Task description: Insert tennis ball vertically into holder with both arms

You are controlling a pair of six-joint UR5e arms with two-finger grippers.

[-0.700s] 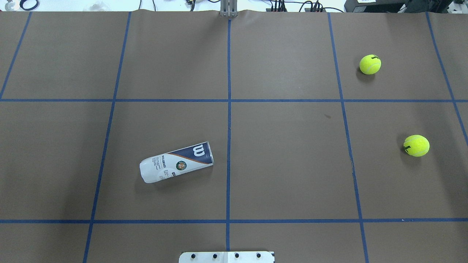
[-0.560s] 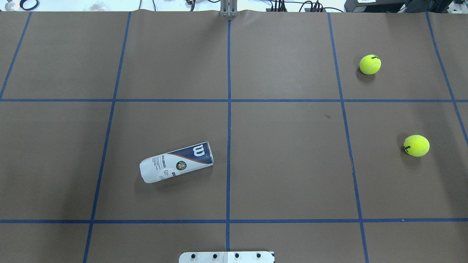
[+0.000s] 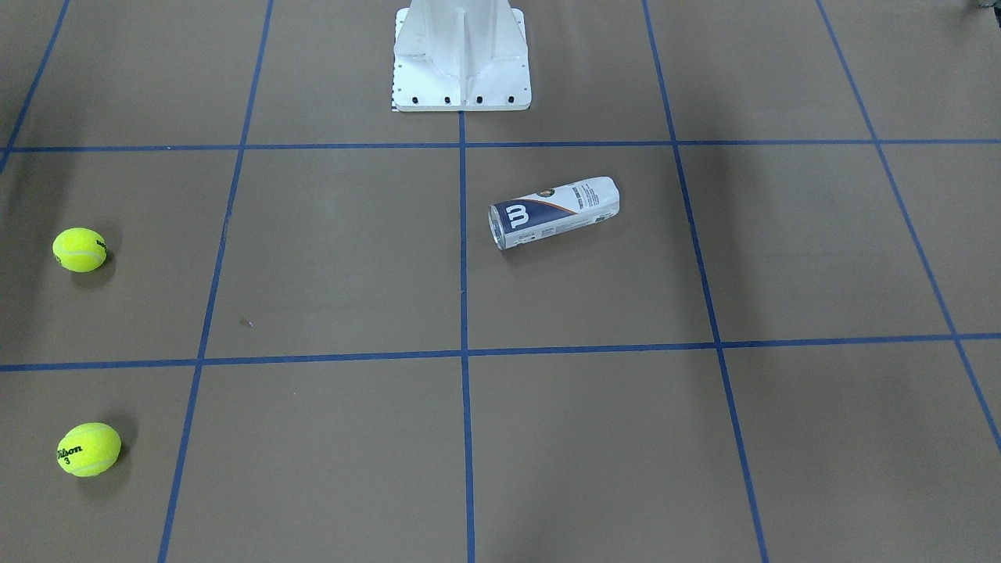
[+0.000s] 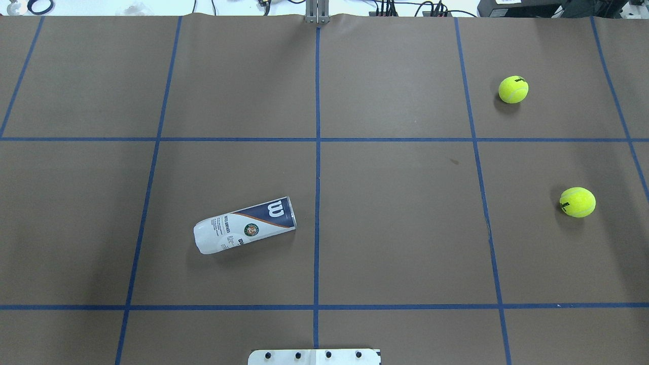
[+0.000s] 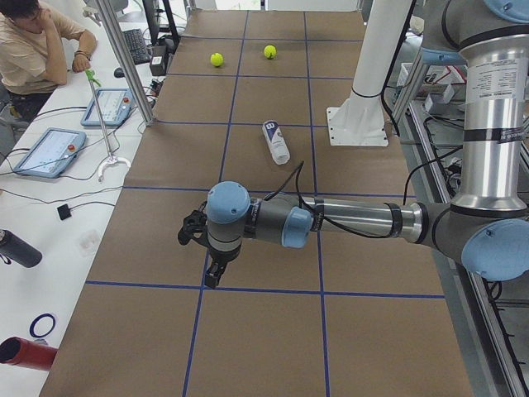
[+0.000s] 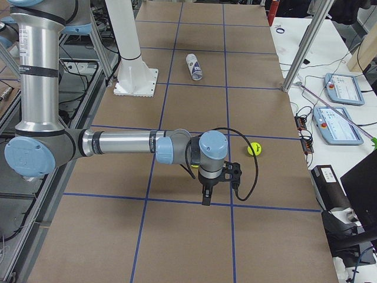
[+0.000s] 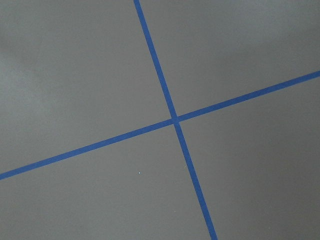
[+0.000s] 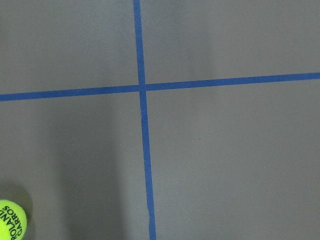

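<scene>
The holder (image 4: 244,226) lies on its side on the brown table, left of the centre line, its open mouth toward the centre; it also shows in the front view (image 3: 554,212). Two yellow tennis balls (image 4: 513,89) (image 4: 577,202) rest far to the right. The left gripper (image 5: 212,277) hangs over the table's left end, far from the holder, and I cannot tell whether it is open or shut. The right gripper (image 6: 205,197) hangs over the right end near a ball (image 6: 254,149), and I cannot tell its state either. One ball shows at the right wrist view's corner (image 8: 11,220).
The white pedestal base (image 3: 461,55) stands at the robot's side of the table, on the centre line. Blue tape lines divide the table (image 4: 395,228) into squares. A metal post (image 5: 124,58) and operator tablets (image 5: 50,150) stand beyond the table's far edge.
</scene>
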